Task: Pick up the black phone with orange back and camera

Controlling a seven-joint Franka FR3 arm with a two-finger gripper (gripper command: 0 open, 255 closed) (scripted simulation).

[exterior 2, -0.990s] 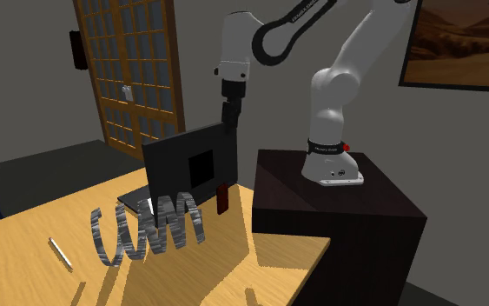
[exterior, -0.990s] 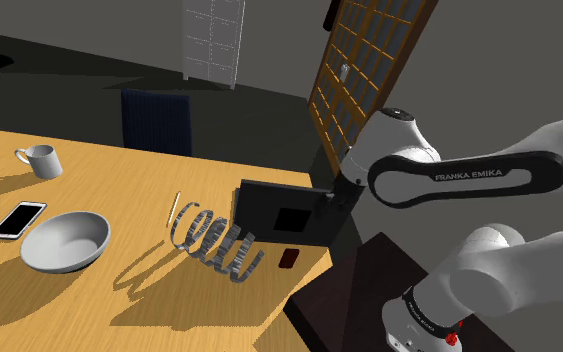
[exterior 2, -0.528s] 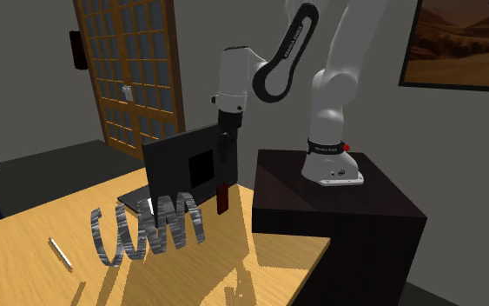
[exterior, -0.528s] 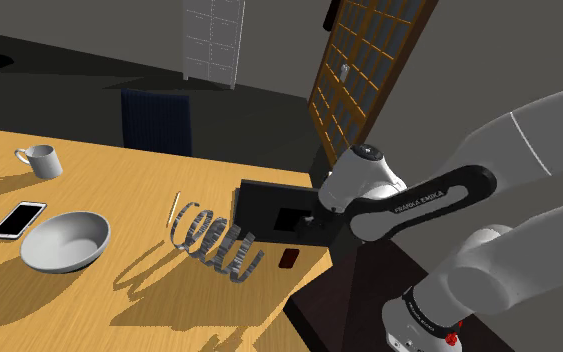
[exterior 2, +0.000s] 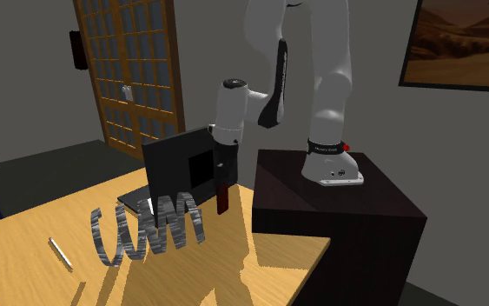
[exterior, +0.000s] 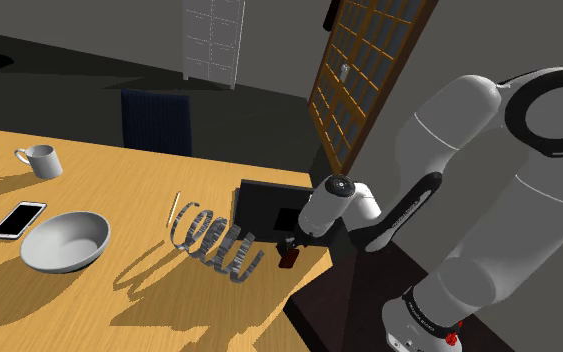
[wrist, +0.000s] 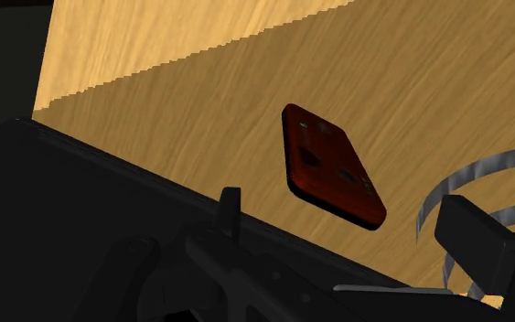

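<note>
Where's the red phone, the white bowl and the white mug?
Flat red-backed phone (wrist: 331, 165): wrist view, middle of its back.
Round white bowl (exterior: 65, 240): shoulder view, its bare inside.
Small white mug (exterior: 45, 161): shoulder view, its side wall.

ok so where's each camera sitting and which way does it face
Shoulder view: beside and slightly behind the stand, looking down over the wooden table; the arm reaches left to the phone.
Second exterior view: low beside the table, facing the stand with the door behind; the arm hangs in from above.
Wrist view: on the hand, looking past the open jaws at the phone's reddish back.
Shared: all three show phone and table.
</note>
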